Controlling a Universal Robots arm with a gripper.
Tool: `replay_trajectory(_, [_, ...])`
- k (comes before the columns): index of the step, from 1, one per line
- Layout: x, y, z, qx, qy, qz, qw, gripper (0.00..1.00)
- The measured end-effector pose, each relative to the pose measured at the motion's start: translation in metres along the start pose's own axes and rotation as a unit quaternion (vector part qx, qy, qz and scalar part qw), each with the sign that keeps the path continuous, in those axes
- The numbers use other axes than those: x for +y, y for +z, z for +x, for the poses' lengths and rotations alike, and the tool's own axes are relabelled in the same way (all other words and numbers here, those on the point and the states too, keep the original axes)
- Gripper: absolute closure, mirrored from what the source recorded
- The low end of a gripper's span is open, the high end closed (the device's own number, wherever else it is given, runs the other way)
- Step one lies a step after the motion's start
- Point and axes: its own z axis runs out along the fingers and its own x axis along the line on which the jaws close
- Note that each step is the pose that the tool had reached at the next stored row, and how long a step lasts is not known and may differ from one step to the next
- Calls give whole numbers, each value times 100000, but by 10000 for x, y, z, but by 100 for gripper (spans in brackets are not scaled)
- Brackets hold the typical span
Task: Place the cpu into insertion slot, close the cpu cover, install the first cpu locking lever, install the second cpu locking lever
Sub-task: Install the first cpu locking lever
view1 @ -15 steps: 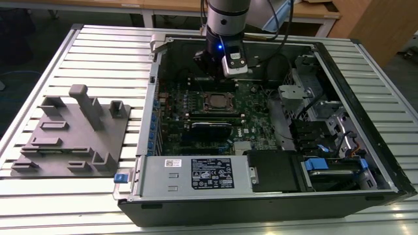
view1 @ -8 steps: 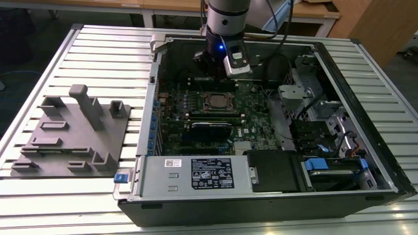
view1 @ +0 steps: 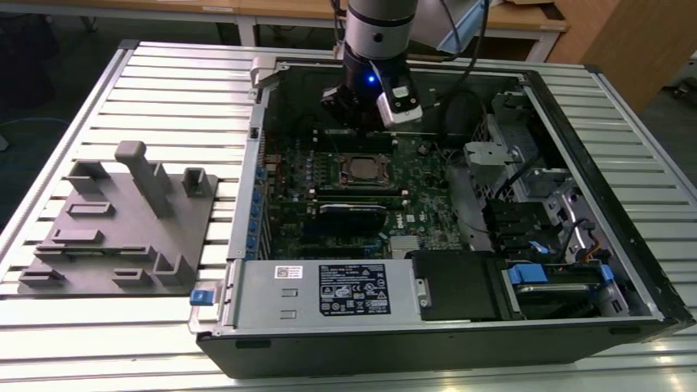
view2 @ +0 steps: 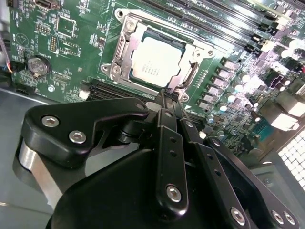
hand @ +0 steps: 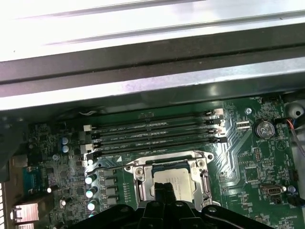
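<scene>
The cpu lies flat in the insertion slot on the green circuit board, its silvery top showing. The cpu cover, a thin metal frame, lies down around it, and the chip shows through its window. A thin metal lever runs along one side of the frame. My gripper is shut with nothing between its fingers. Its tips show in front of the chip in the first wrist view, and at the frame's rim in the second. In the exterior view the gripper hangs above the board's far part.
Long black memory slots run beside the socket, toward the case wall. A coin battery sits on the board. A metal box and drive bays fill the case's near side. A grey fixture stands on the table at the exterior view's left.
</scene>
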Motion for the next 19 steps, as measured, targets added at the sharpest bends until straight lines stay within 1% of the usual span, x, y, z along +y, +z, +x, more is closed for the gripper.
replay_trajectory(7, [0, 0, 0, 30, -369, 2, 99999, 90])
replay_trajectory(17, [-1, 1, 8, 29, -375, 0, 99999, 90])
replay_trajectory(19, [-2, 1, 14, 58, -708, 5, 99997, 90])
